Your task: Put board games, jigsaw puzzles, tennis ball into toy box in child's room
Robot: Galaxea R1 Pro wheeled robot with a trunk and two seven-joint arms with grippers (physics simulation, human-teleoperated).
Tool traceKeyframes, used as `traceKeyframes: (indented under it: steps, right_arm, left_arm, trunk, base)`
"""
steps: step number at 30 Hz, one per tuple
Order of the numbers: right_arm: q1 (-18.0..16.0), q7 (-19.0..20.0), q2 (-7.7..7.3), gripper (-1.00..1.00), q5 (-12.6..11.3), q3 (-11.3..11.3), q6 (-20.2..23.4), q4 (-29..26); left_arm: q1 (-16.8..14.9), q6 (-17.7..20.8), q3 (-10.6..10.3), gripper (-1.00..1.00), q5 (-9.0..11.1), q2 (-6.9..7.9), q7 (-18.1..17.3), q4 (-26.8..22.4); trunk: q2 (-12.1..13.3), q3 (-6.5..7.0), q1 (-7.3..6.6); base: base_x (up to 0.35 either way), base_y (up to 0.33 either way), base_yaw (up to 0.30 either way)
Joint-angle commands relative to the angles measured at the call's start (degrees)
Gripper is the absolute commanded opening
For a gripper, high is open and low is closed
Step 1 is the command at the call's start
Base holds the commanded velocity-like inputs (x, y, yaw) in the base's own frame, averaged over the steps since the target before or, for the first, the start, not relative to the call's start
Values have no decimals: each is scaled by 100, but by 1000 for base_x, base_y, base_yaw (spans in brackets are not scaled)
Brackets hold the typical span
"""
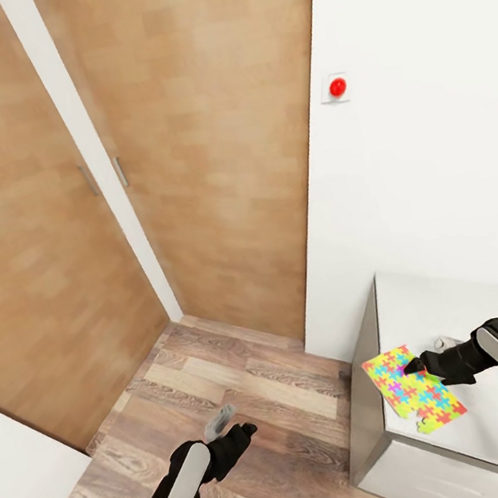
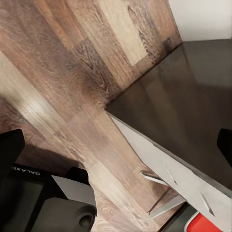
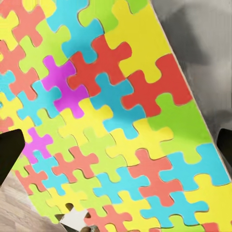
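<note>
Over jigsaw puzzle (image 1: 413, 391), right fingers (image 1: 415, 366) spread.

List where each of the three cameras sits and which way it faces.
Head view: high on the robot, looking down at wardrobe doors, floor and table; both arms show.
Left wrist view: near the left gripper, facing the plank floor; dark fingertips at the edges.
Right wrist view: near the right gripper, facing the jigsaw puzzle.
Shared: head and right wrist views both show the puzzle.
</note>
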Motion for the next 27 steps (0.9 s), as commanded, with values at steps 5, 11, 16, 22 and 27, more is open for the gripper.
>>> traceKeyframes:
  steps: [5,11,16,22,27]
  right_arm:
    - [-5,60,-9,100,50,23,4,-11]
    - [-5,60,-13,100,50,23,4,-16]
    - [-5,60,-15,100,50,23,4,-22]
    - [-5,60,-21,100,50,17,4,-23]
    - [-5,58,-26,100,50,15,3,-19]
  left_arm:
    - [-6,4,-9,100,60,1,57,-9]
    - [-6,4,-13,100,60,1,57,-9]
    - [-6,4,-16,100,60,-4,57,-9]
    - [-6,4,-22,100,63,-7,56,-12]
    - [-6,4,-25,100,66,-7,52,-22]
  trunk:
    - [-12,-11,4]
    - [-12,-11,4]
    - [-12,-11,4]
    - [-12,-11,4]
    - [-12,-11,4]
  base:
    - [0,0,199]
    - [0,0,117]
    - [0,0,42]
    - [0,0,17]
    - [0,0,6]
